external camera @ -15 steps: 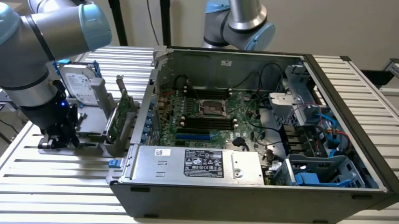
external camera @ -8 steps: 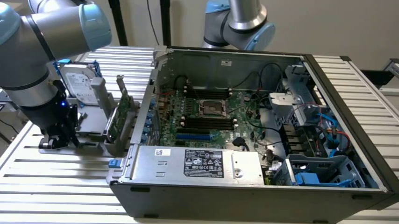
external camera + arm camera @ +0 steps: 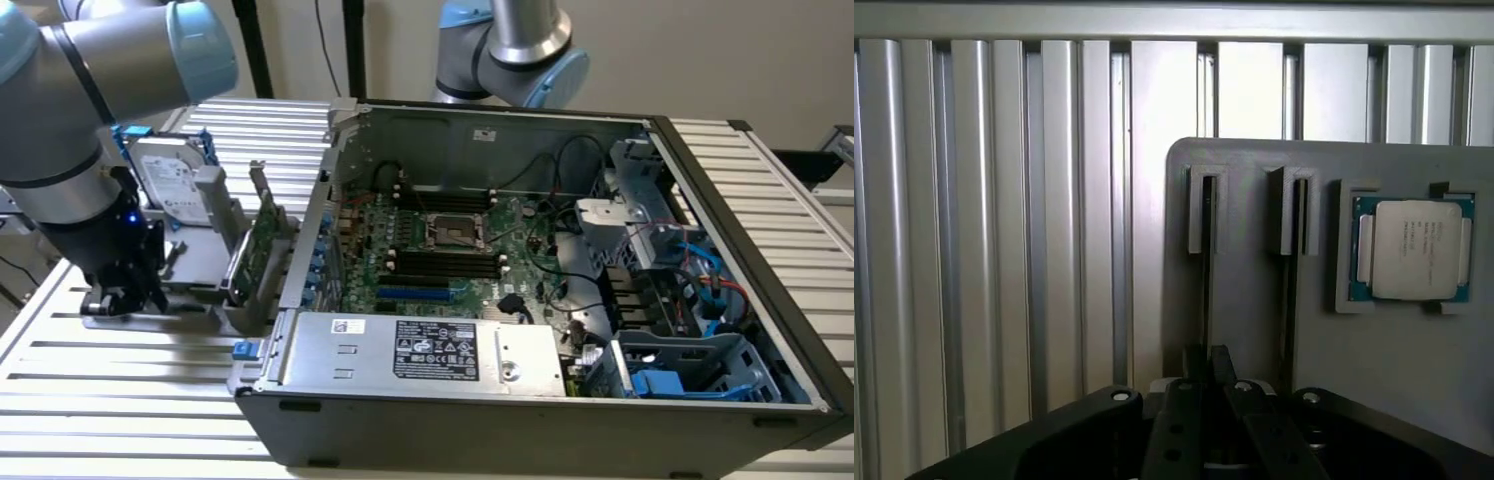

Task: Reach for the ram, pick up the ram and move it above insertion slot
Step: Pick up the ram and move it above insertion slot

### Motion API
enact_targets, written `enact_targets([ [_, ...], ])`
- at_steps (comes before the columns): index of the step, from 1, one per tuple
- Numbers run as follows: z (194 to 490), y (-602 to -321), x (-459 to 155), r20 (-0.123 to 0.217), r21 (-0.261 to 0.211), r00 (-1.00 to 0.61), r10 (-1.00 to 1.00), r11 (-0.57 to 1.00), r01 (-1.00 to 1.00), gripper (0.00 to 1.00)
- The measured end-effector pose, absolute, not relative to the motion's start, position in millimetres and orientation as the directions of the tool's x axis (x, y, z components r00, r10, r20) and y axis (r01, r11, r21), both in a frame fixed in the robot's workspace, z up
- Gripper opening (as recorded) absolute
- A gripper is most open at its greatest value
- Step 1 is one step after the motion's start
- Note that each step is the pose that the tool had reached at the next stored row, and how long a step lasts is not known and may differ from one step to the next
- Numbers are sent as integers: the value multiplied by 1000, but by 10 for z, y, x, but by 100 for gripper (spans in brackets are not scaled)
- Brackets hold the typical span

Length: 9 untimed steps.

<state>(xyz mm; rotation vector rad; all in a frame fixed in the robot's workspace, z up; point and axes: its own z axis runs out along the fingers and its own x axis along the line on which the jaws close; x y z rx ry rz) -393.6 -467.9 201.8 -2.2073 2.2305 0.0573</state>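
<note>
The claw (image 3: 1208,360) is shut and empty; the ram's long edge would be a good hold for this light, stiff, easy-to-break stick.

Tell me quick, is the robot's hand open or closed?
Gripper: closed; it is right at the ram standing in the gray holder.
</note>
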Motion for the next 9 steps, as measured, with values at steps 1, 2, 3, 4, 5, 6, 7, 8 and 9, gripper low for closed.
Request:
enact_targets([
  [1, 2043, -4679, -3936, -28, 24, -11, -1000, 10, -1000, 14],
  [2, 2081, -4679, -3936, -28, 24, -11, -1000, 10, -1000, 14],
  [3, 2125, -4678, -3936, -28, 24, -11, -1000, 10, -1000, 14],
  [4, 2170, -4678, -3936, -28, 24, -11, -1000, 10, -1000, 14],
  [5, 2215, -4678, -3936, -28, 24, -11, -1000, 10, -1000, 14],
  [6, 2260, -4678, -3936, -28, 24, -11, -1000, 10, -1000, 14],
  [7, 2304, -4678, -3936, -28, 24, -11, -1000, 10, -1000, 14],
  [8, 2350, -4678, -3936, -28, 24, -11, -1000, 10, -1000, 14],
  [9, 2399, -4679, -3936, -28, 24, -11, -1000, 10, -1000, 14],
])
